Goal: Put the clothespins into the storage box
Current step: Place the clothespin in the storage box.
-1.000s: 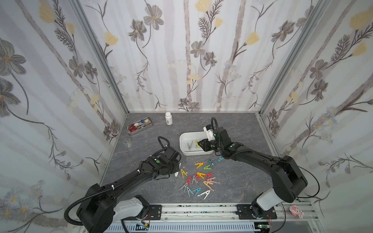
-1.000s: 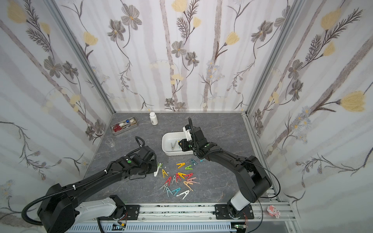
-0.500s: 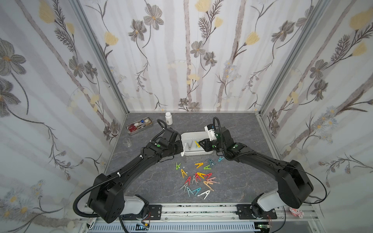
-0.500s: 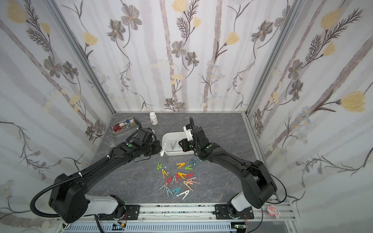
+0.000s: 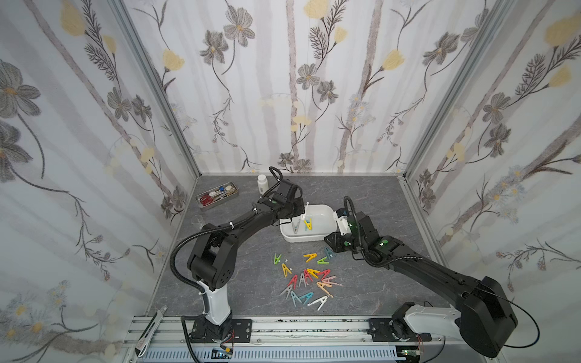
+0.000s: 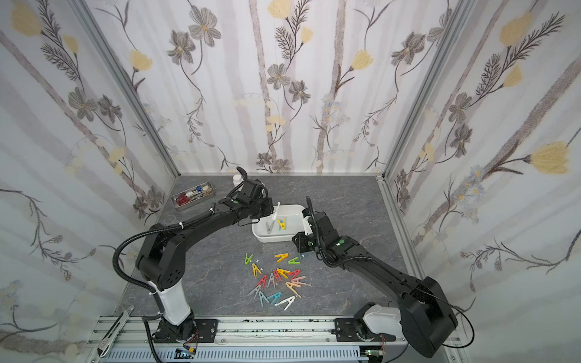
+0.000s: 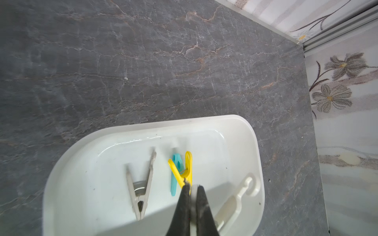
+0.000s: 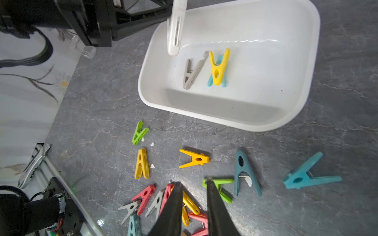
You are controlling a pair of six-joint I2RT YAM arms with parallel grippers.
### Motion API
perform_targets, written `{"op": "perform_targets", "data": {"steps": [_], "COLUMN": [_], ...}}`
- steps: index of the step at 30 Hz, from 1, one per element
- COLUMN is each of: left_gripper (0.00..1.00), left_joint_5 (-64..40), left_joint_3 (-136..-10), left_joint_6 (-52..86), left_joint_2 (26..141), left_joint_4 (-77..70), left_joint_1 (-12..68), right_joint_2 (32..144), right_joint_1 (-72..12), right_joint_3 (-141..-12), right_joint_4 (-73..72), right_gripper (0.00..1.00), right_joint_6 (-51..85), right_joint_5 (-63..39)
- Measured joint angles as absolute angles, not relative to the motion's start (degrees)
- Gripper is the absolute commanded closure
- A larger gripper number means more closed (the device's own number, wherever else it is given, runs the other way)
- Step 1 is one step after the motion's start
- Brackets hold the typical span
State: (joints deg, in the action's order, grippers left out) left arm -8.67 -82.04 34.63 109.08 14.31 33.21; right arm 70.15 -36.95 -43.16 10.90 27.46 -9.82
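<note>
Left fingers (image 7: 187, 194): clenched on one white peg (image 5: 305, 212), which is held tilted in the air over the box.
Right fingers (image 8: 179, 190): parted with nothing between them, low over the table (image 5: 377, 201) between box and pile.
Box (image 5: 327, 211): one, mid-table, just far of the loose pegs.
Pegs in box: three lying flat, a grey peg (image 8: 192, 74) and a yellow peg (image 8: 218, 67) that rests on a teal one.
Loose pegs (image 8: 194, 159): six lying apart from each other, two green, two yellow, two teal.
Pile (image 5: 323, 274): about a dozen overlapping pegs near of the loose ones. The exact number cannot be told.
Others: one tray (image 5: 220, 200) of tools far left, one bottle (image 5: 261, 184) right of it, one clear cup (image 5: 198, 220) by the left wall.
Room: bare table runs from box and pile to the right wall and along the far edge. The left arm crosses the left side, and the right arm sits just beside the box's right end.
</note>
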Motion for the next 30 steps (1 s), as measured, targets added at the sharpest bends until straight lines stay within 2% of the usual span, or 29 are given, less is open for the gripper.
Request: {"op": "perform_targets", "data": {"steps": [7,17,22,25,28,30], "left_gripper": [0.98,0.92,0.88,0.79,0.75,0.75], "left_joint_5": [-9.1,-8.62,-8.56,-8.38,-8.14,-8.05], "left_joint_3": [-81.78,-80.88,-80.03,-80.03,-80.01,-79.96], "left_joint_6": [34.48,33.8,33.34,33.01,33.04,33.01], "left_joint_2": [113.51,114.21,113.6,113.4,112.81,112.09], "left_joint_4": [13.41,12.47,12.38,12.38,12.38,12.38], "left_joint_1": [35.24,35.05,35.05,34.89,34.72,34.65], "right_joint_2": [68.38,67.51,67.48,67.48,67.48,67.48], "right_joint_1": [-37.06,-37.06,-37.06,-37.06,-37.06,-37.06], "right_joint_3": [-40.47,-38.72,-37.69,-37.58,-37.6,-37.78], "right_joint_4": [12.73,12.36,11.53,11.38,11.31,11.33], "right_gripper": [0.76,0.76,0.76,0.76,0.75,0.75], "right_joint_6": [28.03,29.04,29.74,29.95,29.93,29.91], "right_joint_5": [-8.86,-8.62,-8.64,-8.64,-8.64,-8.64]}}
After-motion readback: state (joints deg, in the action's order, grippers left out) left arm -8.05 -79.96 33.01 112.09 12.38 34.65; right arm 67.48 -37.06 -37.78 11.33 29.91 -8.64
